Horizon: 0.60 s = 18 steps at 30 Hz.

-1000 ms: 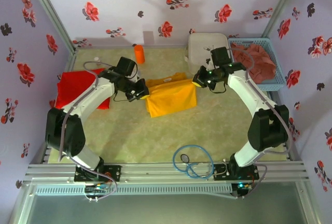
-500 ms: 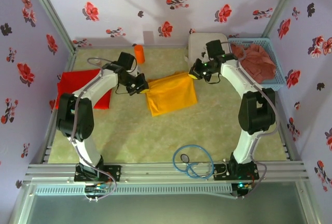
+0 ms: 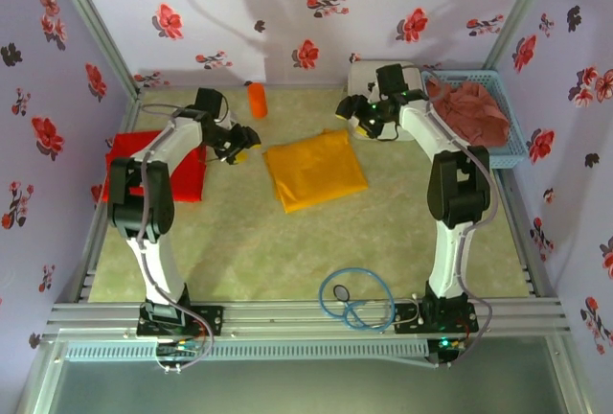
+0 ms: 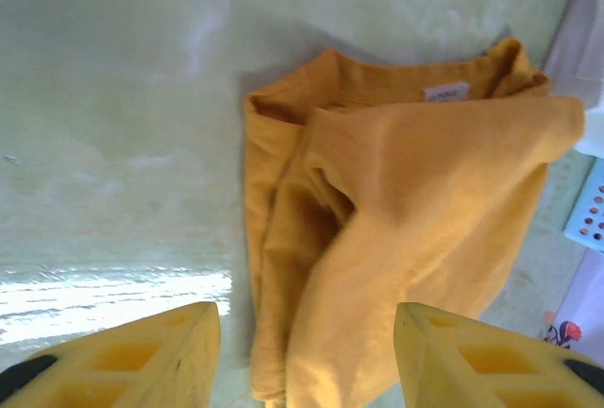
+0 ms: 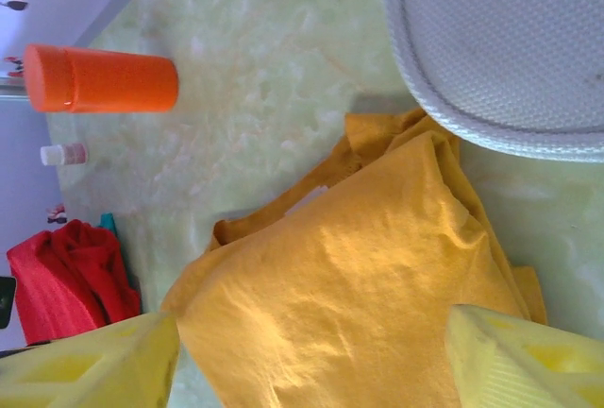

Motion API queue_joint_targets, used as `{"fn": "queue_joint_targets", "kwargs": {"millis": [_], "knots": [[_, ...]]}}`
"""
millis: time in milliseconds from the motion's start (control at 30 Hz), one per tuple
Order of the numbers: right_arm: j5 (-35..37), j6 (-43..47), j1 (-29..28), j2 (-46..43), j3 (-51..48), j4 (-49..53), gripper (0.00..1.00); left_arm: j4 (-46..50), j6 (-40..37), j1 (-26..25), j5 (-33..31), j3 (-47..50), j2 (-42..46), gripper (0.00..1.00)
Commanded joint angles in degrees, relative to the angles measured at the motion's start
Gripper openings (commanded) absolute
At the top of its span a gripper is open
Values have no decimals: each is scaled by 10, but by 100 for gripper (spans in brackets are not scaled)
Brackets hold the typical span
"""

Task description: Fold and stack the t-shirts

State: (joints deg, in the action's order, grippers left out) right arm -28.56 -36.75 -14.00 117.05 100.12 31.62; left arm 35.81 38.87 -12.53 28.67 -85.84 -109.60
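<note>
Golden-yellow soft cloth t-shirt (image 3: 314, 170) — folded, lying mid-table between the arms.
Left gripper (image 3: 241, 142): jaws apart, empty, just beside it.
Right gripper (image 3: 351, 119): jaws apart, empty.
Advice — square the loose edges, then probably stack it on the bright red cloth t-shirt (image 3: 190, 176).

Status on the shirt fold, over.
Left gripper, right gripper open, off cloth. Yellow shirt folded mid-table; red shirt left, pink shirt in blue basket. White case near its far corner.
</note>
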Motion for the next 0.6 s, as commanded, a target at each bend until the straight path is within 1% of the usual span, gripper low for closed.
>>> {"fn": "queue_joint_targets", "kwargs": {"millis": [0,133,233,267,333,433,567], "knots": [[-11,14,-6,-57,-38,-14,75,-22,22,-42,12,15,55,51],[-30,-13,-17,-100,-105,-47,75,-98,77,-102,12,49,67,50],[-45,-57,-26,-128,-168,-107,75,-141,96,-134,12,45,44,50],[-48,-74,-29,-135,-188,-129,75,-154,100,-137,15,43,33,50],[-47,-106,-34,-144,-234,-187,76,-211,98,-141,31,41,1,49],[-48,-142,-39,-142,-286,-270,76,-285,121,-130,42,51,-44,49],[-50,-160,-45,-123,-322,-322,76,-337,142,-106,61,50,-102,48]]}}
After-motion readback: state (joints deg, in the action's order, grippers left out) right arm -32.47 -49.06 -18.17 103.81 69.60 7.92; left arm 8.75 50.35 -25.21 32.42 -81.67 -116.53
